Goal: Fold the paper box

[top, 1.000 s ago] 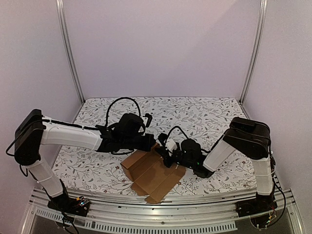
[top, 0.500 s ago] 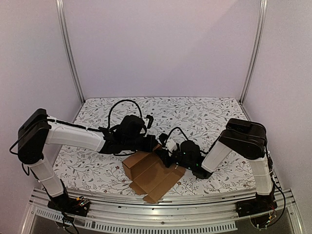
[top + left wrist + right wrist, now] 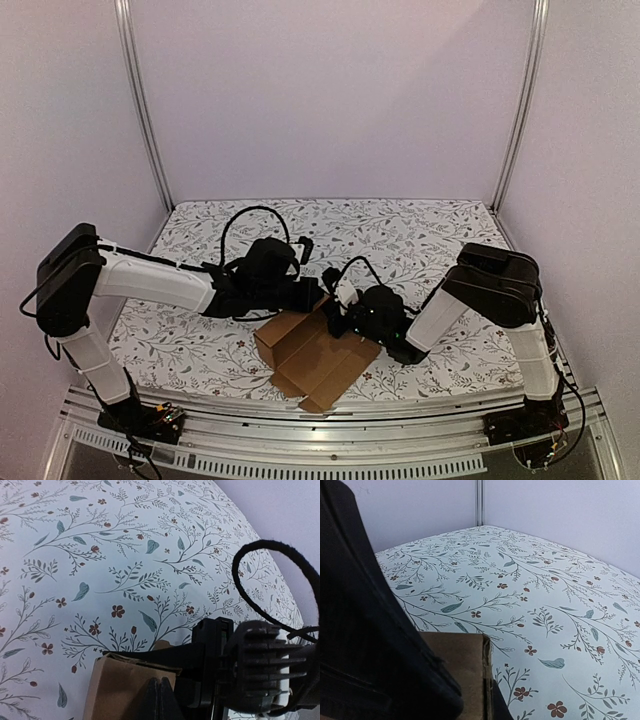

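Plain brown cardboard paper box (image 3: 318, 358), half-formed, sits near the front edge of the floral-print table (image 3: 420, 240), centre, set diagonal. One wall stands up on the left, and the other panels lie open. Both pincers crowd its far corner, so the box lies nearward of each, neither arm clearly closer. Left gripper (image 3: 160, 694): fingertips pressed together against the raised wall. Right gripper (image 3: 338, 312): closure hidden, cannot tell.

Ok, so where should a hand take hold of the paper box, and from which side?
Probably the raised far wall of the paper box, by its top edge, coming from above. It stands up, so both faces can be pinched; the near panels lie flat on the table.
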{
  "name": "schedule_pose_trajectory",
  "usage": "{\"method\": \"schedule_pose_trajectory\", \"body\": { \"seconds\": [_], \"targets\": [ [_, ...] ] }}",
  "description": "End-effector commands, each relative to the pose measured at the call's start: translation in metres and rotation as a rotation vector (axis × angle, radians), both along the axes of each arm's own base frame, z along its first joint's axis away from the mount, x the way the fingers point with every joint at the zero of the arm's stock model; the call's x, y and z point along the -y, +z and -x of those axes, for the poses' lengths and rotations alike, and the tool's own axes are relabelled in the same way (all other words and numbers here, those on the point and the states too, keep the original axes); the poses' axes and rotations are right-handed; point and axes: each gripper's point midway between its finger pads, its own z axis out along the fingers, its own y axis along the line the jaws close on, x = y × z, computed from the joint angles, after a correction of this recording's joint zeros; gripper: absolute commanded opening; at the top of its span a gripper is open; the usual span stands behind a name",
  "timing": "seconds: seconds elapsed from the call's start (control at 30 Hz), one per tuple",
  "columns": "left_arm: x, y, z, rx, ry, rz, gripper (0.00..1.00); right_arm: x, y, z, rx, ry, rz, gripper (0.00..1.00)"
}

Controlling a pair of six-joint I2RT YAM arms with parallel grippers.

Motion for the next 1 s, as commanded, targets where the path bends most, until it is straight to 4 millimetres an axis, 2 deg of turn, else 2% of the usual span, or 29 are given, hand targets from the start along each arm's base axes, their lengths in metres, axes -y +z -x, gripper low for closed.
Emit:
{"method": "schedule_pose_trajectory", "body": {
  "seconds": [0.0,0.33,0.6,0.67,0.83,0.97],
  "targets": [
    [-0.015,-0.017,0.006,-0.047,0.014,-0.043,0.0,0.004,-0.008,-0.006,0.002,-0.033,0.013,0.0],
    [-0.029,-0.003,0.006,-0.023,0.051,-0.064,0.0,-0.001,-0.009,0.003,0.023,-0.02,0.044,0.01],
    [-0.045,0.017,0.003,0.025,0.099,-0.078,0.01,0.002,-0.008,0.007,0.014,-0.021,0.048,0.32],
    [-0.053,0.015,0.006,0.016,0.109,-0.111,0.02,0.003,-0.008,0.011,0.009,-0.008,0.053,0.39],
    [-0.059,0.022,0.007,0.024,0.12,-0.115,0.04,0.007,-0.004,0.021,-0.007,0.015,0.071,0.49],
    [-0.064,0.028,0.009,0.029,0.126,-0.122,0.06,0.019,0.002,0.03,-0.021,0.018,0.084,0.57]
  ]
}}
